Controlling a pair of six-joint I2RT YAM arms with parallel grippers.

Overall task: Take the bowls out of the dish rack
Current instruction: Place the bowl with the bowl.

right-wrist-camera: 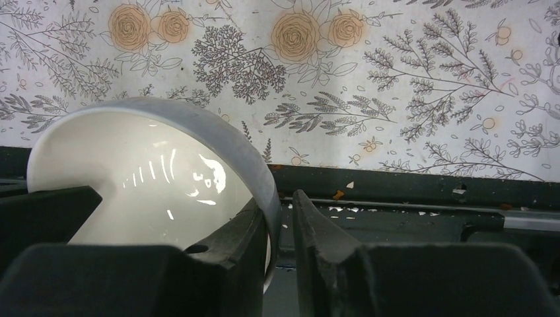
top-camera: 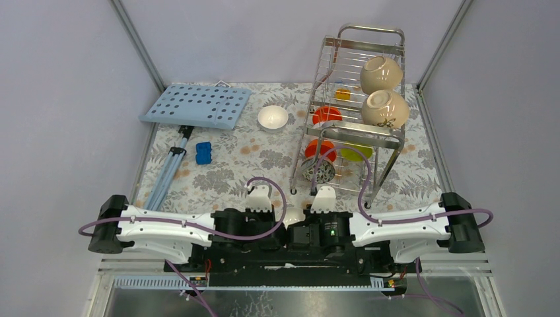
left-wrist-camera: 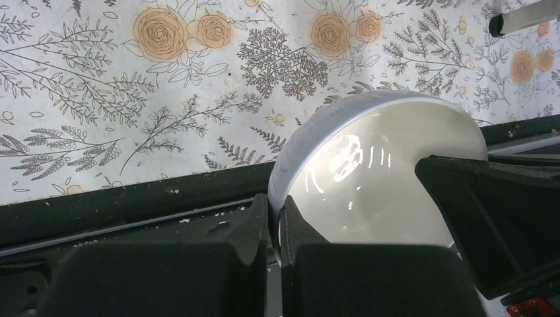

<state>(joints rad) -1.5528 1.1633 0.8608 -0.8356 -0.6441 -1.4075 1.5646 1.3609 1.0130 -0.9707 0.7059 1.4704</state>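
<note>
L hand (left-wrist-camera: 276, 228) clamped on white bowl (left-wrist-camera: 370, 185) rim; R hand (right-wrist-camera: 280, 228) straddles its rim, jaws slightly apart, above floral surface (left-wrist-camera: 99, 99)

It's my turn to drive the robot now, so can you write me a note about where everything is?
Left gripper: shut on the rim of a white bowl, near the arm bases.
Right gripper: open, straddling the same rim, outer finger clear.
Done: another white bowl stands on the table.
To do: in the dish rack, two cream bowls on top; orange-red bowls, a lime-green bowl and a speckled bowl lower down.
</note>
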